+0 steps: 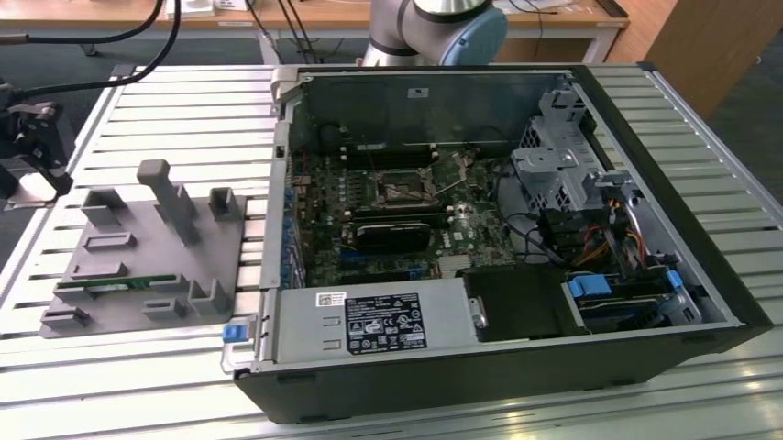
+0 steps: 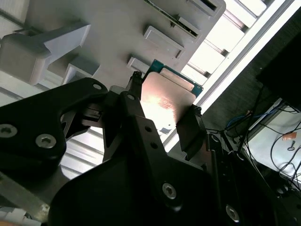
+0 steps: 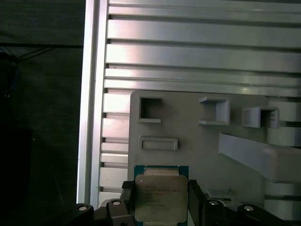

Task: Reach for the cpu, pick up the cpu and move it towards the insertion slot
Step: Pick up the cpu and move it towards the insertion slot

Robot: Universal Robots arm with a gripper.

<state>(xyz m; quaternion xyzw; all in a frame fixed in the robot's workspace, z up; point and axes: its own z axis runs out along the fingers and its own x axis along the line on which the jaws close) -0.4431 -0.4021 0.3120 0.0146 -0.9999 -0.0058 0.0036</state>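
Note:
The cpu (image 3: 159,197) is a flat square chip with a silvery top and a green rim. It sits between the two black fingers of my gripper (image 3: 161,200), which is shut on its opposite edges. The second wrist view shows the cpu (image 2: 169,96) from the other side, with a fingertip (image 2: 135,89) against one edge. The chip hangs over the edge of the grey fixture plate (image 3: 188,141). In the exterior view my gripper (image 1: 35,174) is at the far left of the table. The insertion slot (image 1: 404,188) lies in the open computer case, well to the exterior view's right.
The grey fixture plate (image 1: 135,266) carries upright posts and a green memory stick (image 1: 110,286). The open computer case (image 1: 490,229) has high walls, a black cooler block (image 1: 391,236) beside the socket, and cables at the exterior view's right. The table is slatted aluminium (image 1: 123,385).

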